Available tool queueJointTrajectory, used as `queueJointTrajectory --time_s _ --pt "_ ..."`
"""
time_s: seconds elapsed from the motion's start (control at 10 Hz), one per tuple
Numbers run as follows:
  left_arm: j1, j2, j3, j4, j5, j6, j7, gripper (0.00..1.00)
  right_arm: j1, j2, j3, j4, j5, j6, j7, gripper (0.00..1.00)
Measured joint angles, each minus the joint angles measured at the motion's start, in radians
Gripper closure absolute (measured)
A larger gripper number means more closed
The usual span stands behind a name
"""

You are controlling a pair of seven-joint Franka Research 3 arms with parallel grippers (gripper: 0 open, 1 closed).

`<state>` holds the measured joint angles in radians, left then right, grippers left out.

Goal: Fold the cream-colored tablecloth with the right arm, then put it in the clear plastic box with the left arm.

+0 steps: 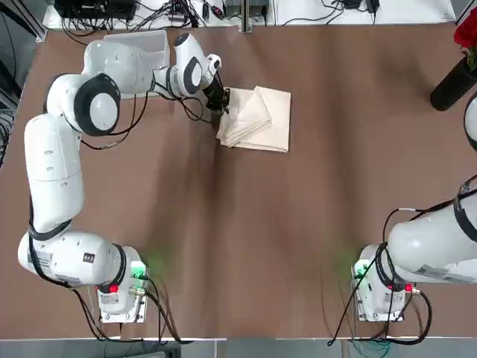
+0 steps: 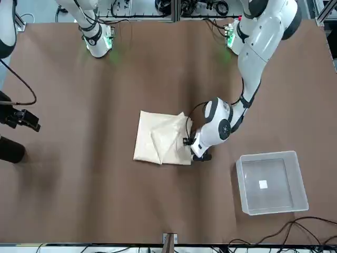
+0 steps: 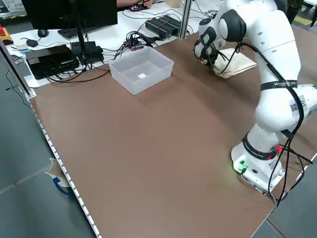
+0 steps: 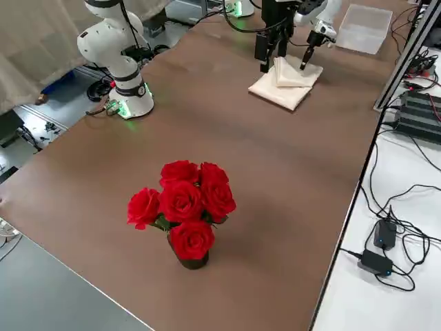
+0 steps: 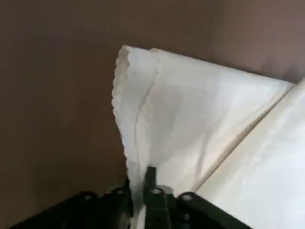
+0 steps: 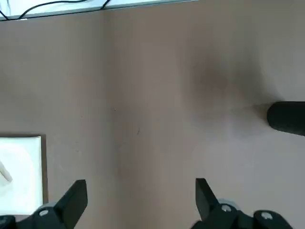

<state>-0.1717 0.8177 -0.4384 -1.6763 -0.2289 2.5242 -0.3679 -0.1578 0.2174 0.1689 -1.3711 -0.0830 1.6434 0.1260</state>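
Observation:
The cream-colored tablecloth [image 1: 259, 119] lies folded into a small pad on the brown table, also seen in the front view [image 2: 160, 138]. My left gripper [image 1: 218, 103] is down at the pad's edge nearest the box, shut on a scalloped fold of the cloth [image 5: 190, 119]; its fingers [image 5: 151, 188] pinch the fabric. The clear plastic box [image 2: 271, 182] stands with nothing in it, a short way to the left of the cloth, partly hidden by the left arm in the top view [image 1: 145, 41]. My right gripper [image 6: 140, 191] hangs open above bare table, away from the cloth.
A black vase of red roses [image 4: 182, 214] stands near the table's right edge [image 1: 460, 71]. Cables, a power strip and electronics [image 3: 64, 59] lie on the white surface beyond the far edge. Both arm bases [image 1: 123, 287] sit at the near edge.

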Motion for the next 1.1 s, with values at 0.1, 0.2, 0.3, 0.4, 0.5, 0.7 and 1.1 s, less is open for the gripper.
queueJointTrajectory --time_s 0.1,0.2,0.3,0.4,0.5,0.7,1.1 --pt "0.003 -0.01 0.0 0.002 0.0 -0.038 -0.01 0.96 0.001 0.0 0.0 -0.001 0.0 0.0 0.0 0.0" --pt "0.011 -0.029 0.002 0.004 0.0 -0.096 -0.012 0.96 0.004 0.0 0.001 -0.001 0.0 0.0 0.0 0.0" --pt "0.025 -0.056 0.006 0.007 0.0 -0.159 -0.014 0.96 0.007 0.0 0.001 -0.001 0.0 0.0 0.001 0.0" --pt "0.047 -0.088 0.012 0.009 0.002 -0.216 -0.014 0.96 0.008 -0.001 0.001 -0.001 0.0 0.0 0.002 0.0" --pt "0.067 -0.119 0.022 0.01 0.019 -0.27 -0.014 0.96 0.008 -0.001 0.001 -0.001 0.0 0.001 0.002 0.0" --pt "0.078 -0.171 0.044 0.012 0.084 -0.376 -0.014 0.96 0.008 -0.001 0.001 -0.001 0.0 0.001 0.002 0.0" --pt "0.078 -0.259 0.056 0.024 0.121 -0.492 -0.058 0.96 0.009 -0.001 0.001 -0.002 0.0 0.001 0.002 0.0"
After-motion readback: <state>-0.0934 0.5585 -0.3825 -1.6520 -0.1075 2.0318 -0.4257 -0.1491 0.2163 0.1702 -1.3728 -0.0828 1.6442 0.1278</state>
